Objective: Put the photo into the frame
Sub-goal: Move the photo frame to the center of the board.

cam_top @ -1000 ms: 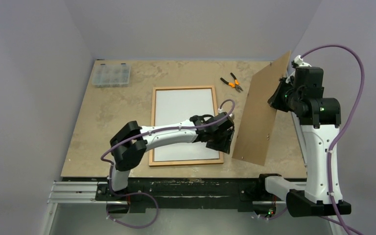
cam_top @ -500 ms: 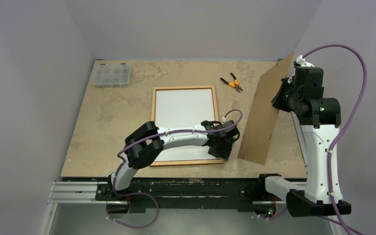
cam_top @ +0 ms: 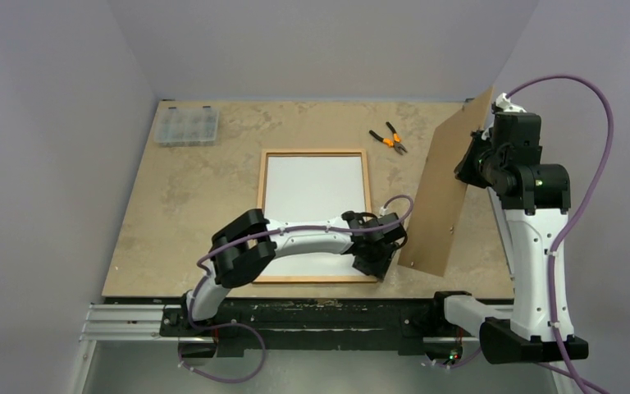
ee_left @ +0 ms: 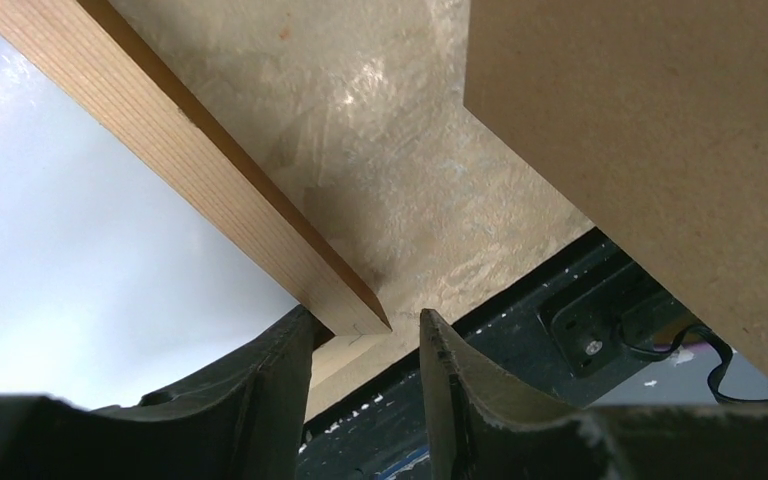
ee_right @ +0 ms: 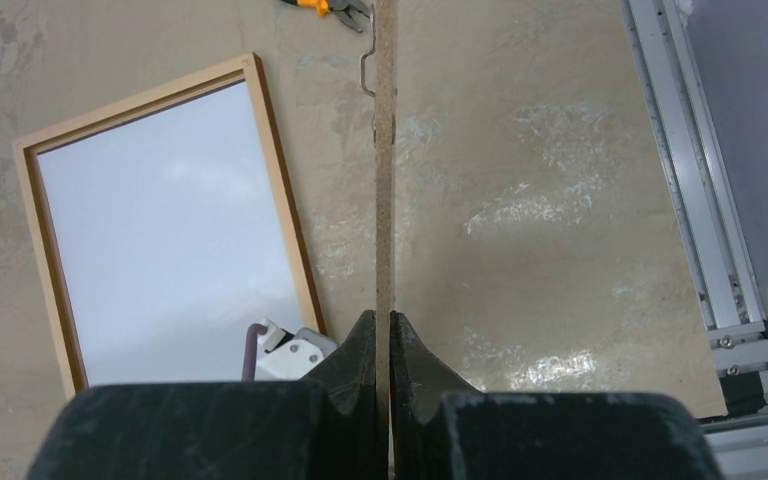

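Observation:
The light wood frame [cam_top: 313,151] lies flat mid-table with the photo [cam_top: 312,197] inside it, plain white back up; the printed side is hidden. My left gripper [cam_top: 380,267] is low at the frame's near right corner. In the left wrist view its open fingers straddle that corner [ee_left: 365,330]: the frame [ee_left: 190,170] runs behind the left finger, and bare table shows before the right one. My right gripper [cam_top: 472,156] is shut on the brown backing panel [cam_top: 443,189], holding it steeply on edge to the right of the frame, its edge [ee_right: 384,150] between the pads.
Orange-handled pliers [cam_top: 388,138] lie behind the frame, near the panel's far end. A clear compartment box [cam_top: 185,126] sits at the far left corner. The black rail [cam_top: 295,316] runs just beyond the table's near edge, close under the left gripper.
My left gripper slid nearer along the frame's right side to its near corner. The frame shifted slightly right. The panel swung steeper a second ago, then stayed.

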